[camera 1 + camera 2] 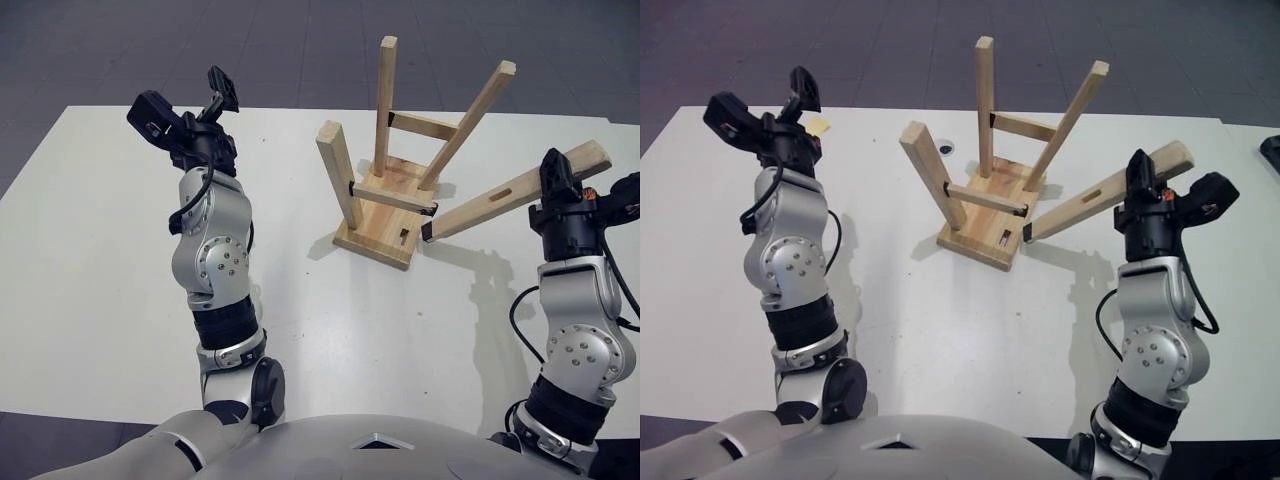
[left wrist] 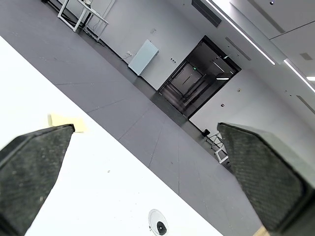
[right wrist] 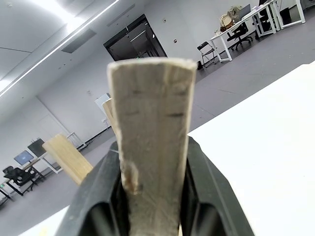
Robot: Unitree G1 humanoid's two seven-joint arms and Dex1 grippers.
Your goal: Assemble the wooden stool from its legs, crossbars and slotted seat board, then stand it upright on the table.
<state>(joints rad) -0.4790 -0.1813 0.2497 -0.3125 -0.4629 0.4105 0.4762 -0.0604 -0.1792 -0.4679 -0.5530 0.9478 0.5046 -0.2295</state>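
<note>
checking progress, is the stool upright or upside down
Upside down: the seat board lies flat on the table, legs pointing up, and the right gripper holds a fourth leg tilted.

The tilted leg (image 1: pixel 470 212) may touch the seat board (image 1: pixel 385 225) at its dark tip, too small to tell; the right fingers (image 3: pixel 93 196) hide its gripped stretch.

Stool (image 1: pixel 385 215): pale wood, crossbar (image 1: pixel 392 197) ends blk; table (image 1: pixel 100 250) white; floor (image 1: pixel 150 50) dk grey tiled; left gripper (image 1: pixel 186 100) blk; note (image 2: pixel 68 121) yellow

Stool (image 1: pixel 375 225) upside down on table (image 1: pixel 90 260) — 4th leg (image 1: pixel 510 192) at its right, left end effector (image 1: pixel 188 100) well left
</note>
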